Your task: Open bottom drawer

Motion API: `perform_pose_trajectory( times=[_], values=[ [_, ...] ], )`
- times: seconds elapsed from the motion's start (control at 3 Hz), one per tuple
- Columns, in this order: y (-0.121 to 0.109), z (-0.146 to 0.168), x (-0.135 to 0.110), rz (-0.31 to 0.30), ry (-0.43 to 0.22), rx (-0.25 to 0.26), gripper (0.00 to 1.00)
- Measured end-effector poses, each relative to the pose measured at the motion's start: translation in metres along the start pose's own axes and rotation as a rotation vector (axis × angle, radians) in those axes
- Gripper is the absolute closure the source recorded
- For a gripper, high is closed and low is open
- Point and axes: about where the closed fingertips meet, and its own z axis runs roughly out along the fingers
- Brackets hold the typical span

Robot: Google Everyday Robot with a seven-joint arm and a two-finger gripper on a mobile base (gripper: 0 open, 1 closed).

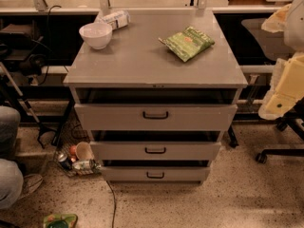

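The bottom drawer (154, 174) is the slimmest grey front of the grey metal cabinet (142, 61), with a small dark loop handle (155, 175) at its centre. It stands out a little, with a dark gap above it. The middle drawer (155, 150) and the top drawer (155, 116) above it also stand slightly out. My gripper (275, 103) hangs at the right edge on the white and yellowish arm (290, 75). It is to the right of the cabinet, well above the bottom drawer and apart from it.
A white bowl (95, 34), a lying plastic bottle (114, 18) and a green snack bag (187, 42) rest on the cabinet top. Cans and a cup (78, 158) lie on the floor at the left. A cable (113, 203) runs in front, a chair base (280, 151) stands right, and a person's legs (9, 165) show left.
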Motion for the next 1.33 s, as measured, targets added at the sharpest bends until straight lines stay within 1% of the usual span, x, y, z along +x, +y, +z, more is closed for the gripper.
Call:
perform_pose_trajectory(
  times=[0.33,0.67,1.0,1.33],
  values=[
    [0.0,0.0,0.0,0.0,0.0,0.0,0.0],
    [0.009,0.023,0.014,0.029,-0.046,-0.03,0.0],
    [0.046,0.088,0.05,0.12,-0.098,-0.118,0.0],
    [0.088,0.139,0.078,0.2,-0.123,-0.215,0.0]
  ],
)
